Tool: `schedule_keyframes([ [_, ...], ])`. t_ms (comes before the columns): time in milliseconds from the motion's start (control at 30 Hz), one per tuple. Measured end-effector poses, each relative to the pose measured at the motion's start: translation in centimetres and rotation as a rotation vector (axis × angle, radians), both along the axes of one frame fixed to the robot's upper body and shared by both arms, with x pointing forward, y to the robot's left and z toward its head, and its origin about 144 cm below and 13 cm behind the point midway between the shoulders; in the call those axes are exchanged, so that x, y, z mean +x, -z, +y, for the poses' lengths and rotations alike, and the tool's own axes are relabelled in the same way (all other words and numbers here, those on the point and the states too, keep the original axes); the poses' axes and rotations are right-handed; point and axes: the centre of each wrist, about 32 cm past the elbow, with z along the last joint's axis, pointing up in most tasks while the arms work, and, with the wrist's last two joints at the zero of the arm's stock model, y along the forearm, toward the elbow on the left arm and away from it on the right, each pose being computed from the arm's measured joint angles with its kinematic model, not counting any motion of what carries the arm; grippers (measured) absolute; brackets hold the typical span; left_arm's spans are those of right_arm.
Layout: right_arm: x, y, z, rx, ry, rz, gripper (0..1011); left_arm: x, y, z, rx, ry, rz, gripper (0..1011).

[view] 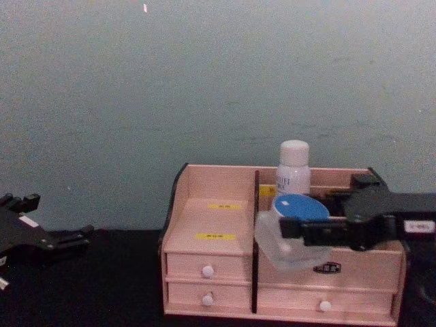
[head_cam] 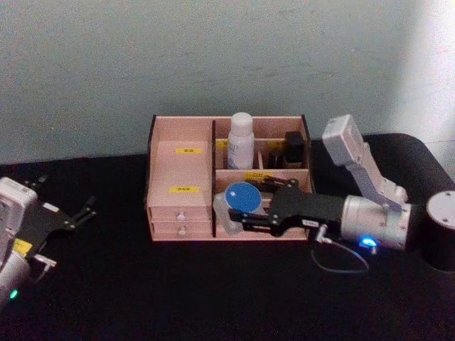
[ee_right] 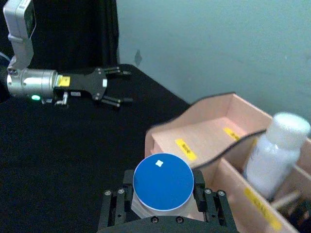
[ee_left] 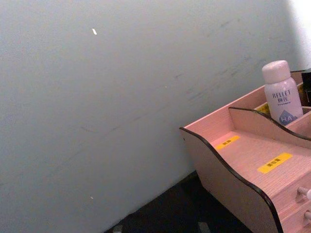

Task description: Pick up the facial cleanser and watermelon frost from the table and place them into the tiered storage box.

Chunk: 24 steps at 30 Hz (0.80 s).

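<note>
Right gripper [head_cam: 245, 215] is clamped on the jar [head_cam: 240, 201], one finger on each flank of the clear body below the blue lid. In the right wrist view the fingers [ee_right: 112, 206] bracket the jar [ee_right: 163, 183] on both sides.

Relative to the box [head_cam: 180, 162]: the jar hangs at the box's front face, at the black divider [head_cam: 213, 174], beside the two drawers [head_cam: 180, 219]. In the chest view the jar [view: 291, 228] sits against the front wall of the right half of the box [view: 208, 216], lid near rim height and body below it. Whether the base is over the rim cannot be told. Judgement: the open compartments lie behind and above the jar, so the coming move needs a lift, then travel toward the box's rear.

Jar attitude: short axis near vertical, lid facing up, with a slight tilt in the chest view. It is squat and shows no preferred heading.

The bottle [head_cam: 240, 140] stands upright in a rear compartment right of the divider, cap up, long axis vertical. Judgement: that half of the task looks done.

Left gripper [head_cam: 78, 217] rests well off the box's left side, fingers spread and empty; the right arm is the nearer one.
</note>
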Motion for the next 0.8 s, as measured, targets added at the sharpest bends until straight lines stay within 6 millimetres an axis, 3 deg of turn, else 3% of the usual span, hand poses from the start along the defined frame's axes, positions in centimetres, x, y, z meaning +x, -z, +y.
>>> schedule_keyframes([
  [800,5.7,-0.8,5.2,0.021,-0.003,-0.001,724,0.0,0.0,0.0,0.0,0.0,0.0,1001],
])
